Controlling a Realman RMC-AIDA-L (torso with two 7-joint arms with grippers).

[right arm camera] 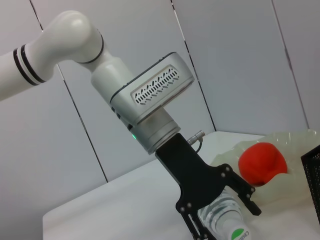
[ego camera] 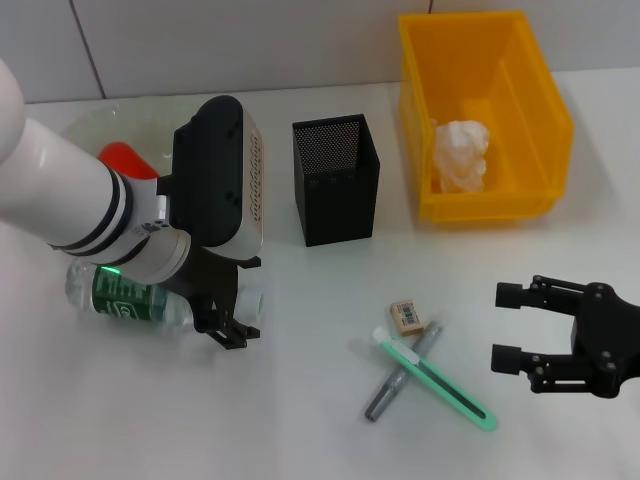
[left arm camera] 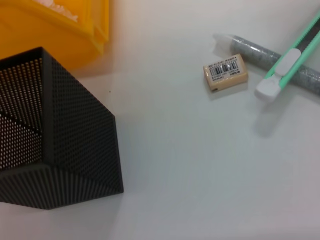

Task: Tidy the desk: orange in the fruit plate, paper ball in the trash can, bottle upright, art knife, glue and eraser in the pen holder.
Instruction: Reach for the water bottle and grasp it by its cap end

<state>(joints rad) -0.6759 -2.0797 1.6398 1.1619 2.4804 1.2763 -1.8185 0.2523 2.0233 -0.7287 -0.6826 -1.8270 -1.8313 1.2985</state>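
At lower left of the head view, the left hand (ego camera: 232,305) is open around the neck of the bottle (ego camera: 125,296), which lies flat on the white table (ego camera: 300,400). The right hand (ego camera: 515,328) hovers open at lower right. The orange (ego camera: 125,160) sits in the fruit plate (ego camera: 85,130), the paper ball (ego camera: 460,155) in the trash can (ego camera: 520,60). The eraser (ego camera: 407,316) lies centre-frame below the pen holder (ego camera: 335,180).

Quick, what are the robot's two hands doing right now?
Left gripper: down around the lying bottle near its cap; it is open, not gripping yet.
Right gripper: open, holding nothing, above the table.
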